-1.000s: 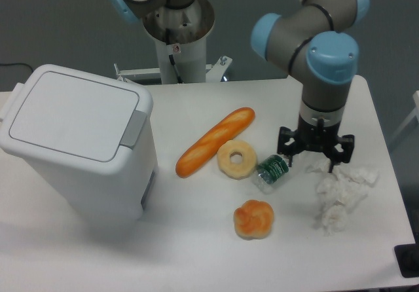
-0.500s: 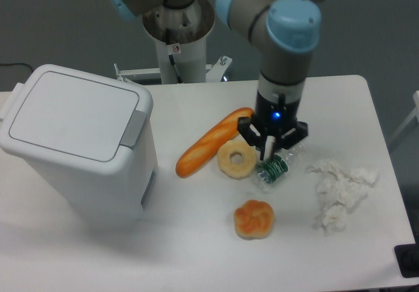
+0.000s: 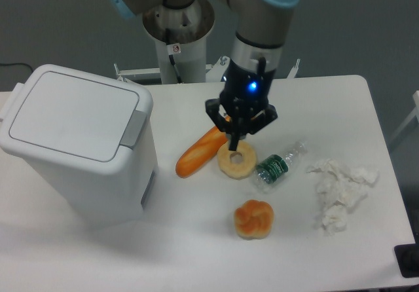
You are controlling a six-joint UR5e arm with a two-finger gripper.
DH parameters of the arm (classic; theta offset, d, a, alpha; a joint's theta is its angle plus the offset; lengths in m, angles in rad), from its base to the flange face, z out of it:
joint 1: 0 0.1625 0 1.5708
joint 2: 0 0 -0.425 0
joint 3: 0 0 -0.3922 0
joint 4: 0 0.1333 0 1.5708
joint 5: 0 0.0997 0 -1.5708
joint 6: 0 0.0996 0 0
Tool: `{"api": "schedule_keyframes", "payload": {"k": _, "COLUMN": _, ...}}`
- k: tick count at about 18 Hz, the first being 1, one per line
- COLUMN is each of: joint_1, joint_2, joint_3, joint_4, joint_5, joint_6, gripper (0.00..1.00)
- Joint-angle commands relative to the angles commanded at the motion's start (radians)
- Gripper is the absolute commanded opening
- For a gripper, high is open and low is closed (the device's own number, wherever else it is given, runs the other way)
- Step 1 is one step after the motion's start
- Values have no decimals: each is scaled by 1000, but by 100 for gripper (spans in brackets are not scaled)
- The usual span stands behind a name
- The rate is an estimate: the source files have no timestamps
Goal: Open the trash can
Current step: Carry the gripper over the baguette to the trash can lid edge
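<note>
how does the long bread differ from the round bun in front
The baguette is long and slim, lying diagonally; the bun is small, round and knotted. The baguette's upper end is hidden under the gripper and it lies beside the ring pastry; the bun sits alone, nearer the table's front edge, fully in view. Both are orange-brown and rest flat on the white table.

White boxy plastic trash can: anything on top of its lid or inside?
Nothing sits on the white boxy plastic trash can; its flat lid is bare and closed, with the grey push latch at its right edge. The inside is hidden by the lid.
</note>
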Motion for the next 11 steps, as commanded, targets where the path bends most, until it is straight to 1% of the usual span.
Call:
{"api": "schedule_keyframes", "payload": {"k": 4, "joint_1": -63, "joint_2": 23, "joint_3": 0, "joint_4": 2, "joint_5": -15, "joint_6": -46, "gripper": 0}}
{"api": "schedule_keyframes", "payload": {"k": 6, "joint_1": -78, "joint_2": 35, "joint_3": 0, "joint_4": 2, "joint_5": -28, "joint_6": -60, "gripper": 0}}
{"api": "schedule_keyframes", "payload": {"k": 7, "joint_1": -116, "joint_2": 43, "joint_3": -6, "joint_4": -2, "joint_5": -44, "joint_6": -63, "gripper": 0}}
{"api": "schedule_keyframes", "payload": {"k": 8, "joint_1": -129, "joint_2": 46, "joint_3": -15, "joint_4": -2, "joint_5": -44, "joint_6": -63, "gripper": 0}}
{"api": "schedule_keyframes", "payload": {"k": 10, "joint_1": -155, "joint_2": 69, "joint_3": -63, "joint_4": 2, "joint_5": -45, "joint_6": -63, "gripper": 0}}
{"api": "schedule_keyframes", "payload": {"k": 11, "joint_1": -157, "joint_2": 74, "joint_3": -80, "joint_4": 3, "joint_5": -46, "joint_6": -63, "gripper": 0}}
